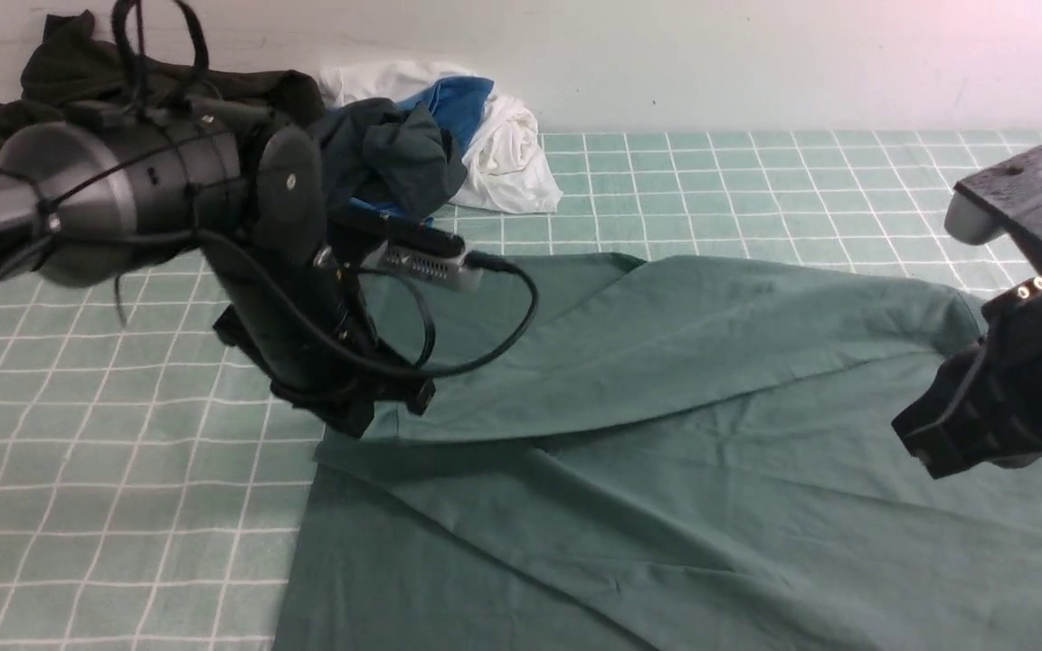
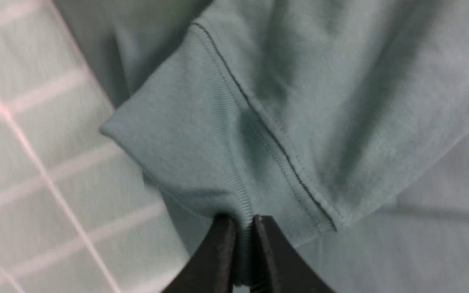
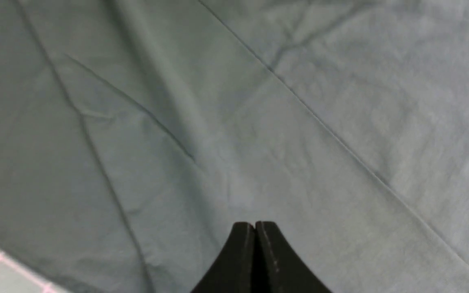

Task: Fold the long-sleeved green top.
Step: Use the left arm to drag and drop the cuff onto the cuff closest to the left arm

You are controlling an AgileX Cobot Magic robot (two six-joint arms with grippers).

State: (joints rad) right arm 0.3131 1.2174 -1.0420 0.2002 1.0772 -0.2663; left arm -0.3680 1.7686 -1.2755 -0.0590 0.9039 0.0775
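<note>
Though hidden from the front, pinches the cuff (image 2: 193, 154) of the green top (image 2: 340, 101) in the left gripper (image 2: 242, 221); holds the right gripper (image 3: 255, 226) together, empty, over it.

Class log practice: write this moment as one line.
left gripper: shut on cuff of teal-green jersey top | right gripper: shut, empty

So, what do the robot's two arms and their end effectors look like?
The left arm has rounded black and grey housings, loose black cables and a silver camera box. The right arm is black with a pale grey part and two small lights. The left end effector and right end effector are black, tapering to thin tips.
</note>
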